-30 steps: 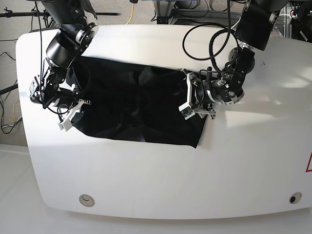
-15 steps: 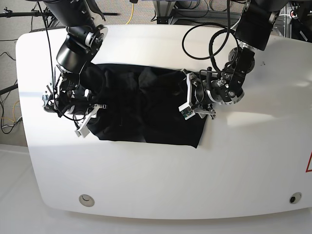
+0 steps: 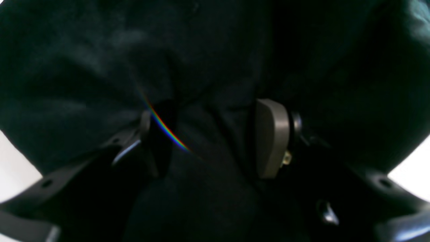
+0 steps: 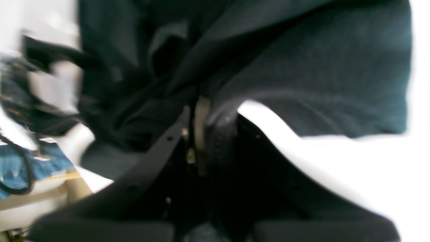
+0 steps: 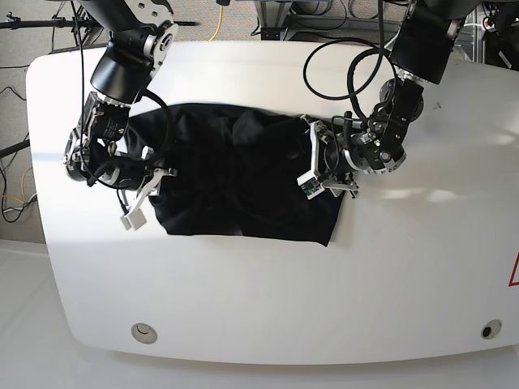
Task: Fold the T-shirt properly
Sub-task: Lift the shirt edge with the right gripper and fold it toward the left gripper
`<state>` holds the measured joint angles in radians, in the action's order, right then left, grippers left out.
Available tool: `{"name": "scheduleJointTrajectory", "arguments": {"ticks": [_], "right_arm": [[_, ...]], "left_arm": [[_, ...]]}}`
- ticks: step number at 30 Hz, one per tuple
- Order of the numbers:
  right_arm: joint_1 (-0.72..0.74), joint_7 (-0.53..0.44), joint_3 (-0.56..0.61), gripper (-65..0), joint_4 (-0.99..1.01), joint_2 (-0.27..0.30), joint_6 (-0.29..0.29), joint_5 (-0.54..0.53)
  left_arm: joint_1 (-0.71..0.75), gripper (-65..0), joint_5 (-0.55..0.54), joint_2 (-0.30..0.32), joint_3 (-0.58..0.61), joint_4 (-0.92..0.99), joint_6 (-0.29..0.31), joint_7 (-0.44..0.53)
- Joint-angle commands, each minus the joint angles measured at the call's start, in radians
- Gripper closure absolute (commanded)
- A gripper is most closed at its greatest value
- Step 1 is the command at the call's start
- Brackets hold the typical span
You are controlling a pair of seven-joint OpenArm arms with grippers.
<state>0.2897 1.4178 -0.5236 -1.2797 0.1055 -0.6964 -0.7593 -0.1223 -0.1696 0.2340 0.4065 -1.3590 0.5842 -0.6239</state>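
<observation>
My right gripper [image 4: 196, 111] pinches the limp T-shirt [image 5: 243, 178] edge; left gripper [image 3: 215, 134] spread wide over soft, floppy cloth.

bare table [image 5: 268, 300] in front, T-shirt [image 5: 243, 182] and arms crowding centre

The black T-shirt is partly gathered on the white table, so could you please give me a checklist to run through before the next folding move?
1. Right gripper shut on the wrinkly black fabric T-shirt: ok, cloth is pinched between its closed jaws.
2. Left gripper open above the cloth: ok, jaws stand apart with fabric between them, not pinched.
3. T-shirt lying fully on the white table: ok, no edge hangs over.
4. Fabric flat and smooth: not ok, it is bunched near the right gripper.
5. Collar position known: cannot tell, no tag shows.
6. Looped black cable apart from the cloth: ok.
</observation>
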Motion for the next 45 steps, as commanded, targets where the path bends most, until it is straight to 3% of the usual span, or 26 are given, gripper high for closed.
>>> {"name": "scheduleJointTrajectory", "arguments": {"ticks": [1, 7, 23, 33, 45], "right_arm": [[0.021, -0.021, 0.027, 0.0, -0.059, 0.023, -0.002, -0.107], [0.019, -0.021, 0.082, 0.0, -0.073, 0.043, -0.002, -0.225], [0.015, -0.021, 0.182, 0.0, -0.217, 0.036, 0.152, -0.377], [0.015, -0.021, 0.254, 0.0, -0.214, 0.004, 0.162, -0.374], [0.023, -0.021, 0.349, 0.0, -0.214, -0.042, 0.162, -0.283]], "left_arm": [[0.02, -34.3, 0.095, 0.012, 0.009, 0.036, -0.017, -0.156], [0.019, -34.3, 0.098, -0.008, 0.009, 0.036, -0.017, -0.156], [0.02, -34.3, 0.098, -0.029, 0.01, 0.036, -0.017, -0.156], [0.022, -34.3, 0.098, -0.029, 0.01, 0.034, -0.017, -0.156], [0.019, -34.3, 0.095, -0.029, 0.007, 0.028, -0.017, -0.162]]}}
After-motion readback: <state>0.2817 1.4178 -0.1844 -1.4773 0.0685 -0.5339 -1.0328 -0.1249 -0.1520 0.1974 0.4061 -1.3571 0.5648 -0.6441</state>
